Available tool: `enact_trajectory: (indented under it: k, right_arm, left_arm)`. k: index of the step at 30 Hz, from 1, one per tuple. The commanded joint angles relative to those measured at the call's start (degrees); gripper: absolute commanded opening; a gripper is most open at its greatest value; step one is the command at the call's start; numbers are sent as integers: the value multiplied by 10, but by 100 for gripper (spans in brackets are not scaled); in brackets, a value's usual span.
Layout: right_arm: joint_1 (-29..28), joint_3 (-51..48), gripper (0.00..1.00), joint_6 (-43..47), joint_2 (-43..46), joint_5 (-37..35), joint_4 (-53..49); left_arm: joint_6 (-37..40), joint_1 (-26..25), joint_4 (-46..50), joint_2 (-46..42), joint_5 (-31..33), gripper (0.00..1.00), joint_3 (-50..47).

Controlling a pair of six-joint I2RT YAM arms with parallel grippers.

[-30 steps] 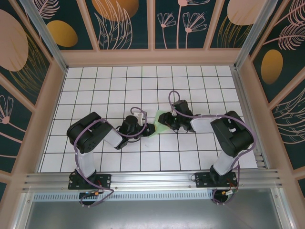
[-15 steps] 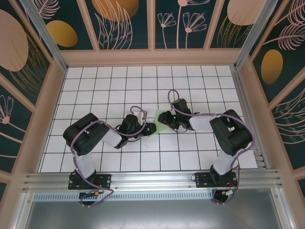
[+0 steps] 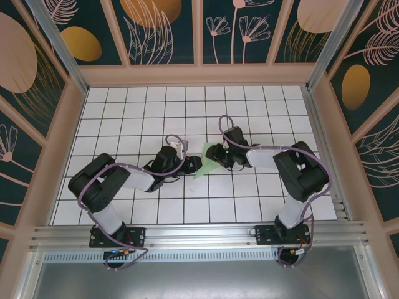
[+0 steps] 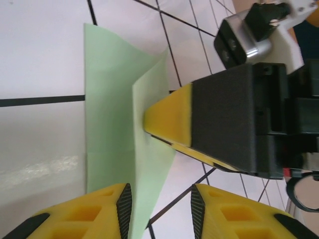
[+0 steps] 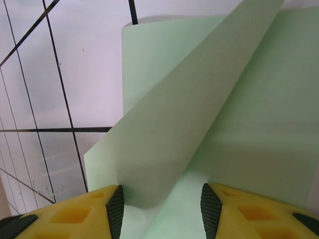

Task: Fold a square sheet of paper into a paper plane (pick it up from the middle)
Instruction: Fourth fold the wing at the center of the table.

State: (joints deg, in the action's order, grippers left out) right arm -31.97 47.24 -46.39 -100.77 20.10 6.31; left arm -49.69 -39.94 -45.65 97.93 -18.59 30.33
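One white gridded table (image 3: 124,112) under mint paper (image 3: 203,169), floral walls (image 3: 168,37), seemingly wood-framed.

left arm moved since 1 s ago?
Yes. The left arm's elbow has swung back toward the left wall and near rail; the left gripper stays by the sheet of paper.

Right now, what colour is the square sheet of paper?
The sheet of paper is pale mint green, plain and unmarked. It shows best in the right wrist view.
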Motion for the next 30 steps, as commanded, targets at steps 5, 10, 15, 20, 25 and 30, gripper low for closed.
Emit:
enact_trajectory:
  k: [5, 10, 15, 20, 25, 30]
  right_arm:
    - [3, -8, 47, 1, -59, -76, -88]
    - [2, 0, 48, 7, -69, -81, -105]
    - [0, 4, 49, 14, -75, -84, -116]
    - [-3, 11, 50, 19, -84, -94, -131]
    - [-8, 20, 50, 22, -97, -115, -155]
    - [-14, 23, 49, 19, -105, -129, -167]
  left_arm:
    - [-18, 3, -60, 16, -53, 35, -1]
    - [-17, 3, -34, 36, -55, 32, 16]
    - [1, 3, 41, 42, -41, 29, 49]
    - [10, 3, 65, 35, -27, 29, 61]
    - [17, 4, 87, 32, -10, 29, 68]
    - [5, 4, 90, 47, -8, 25, 72]
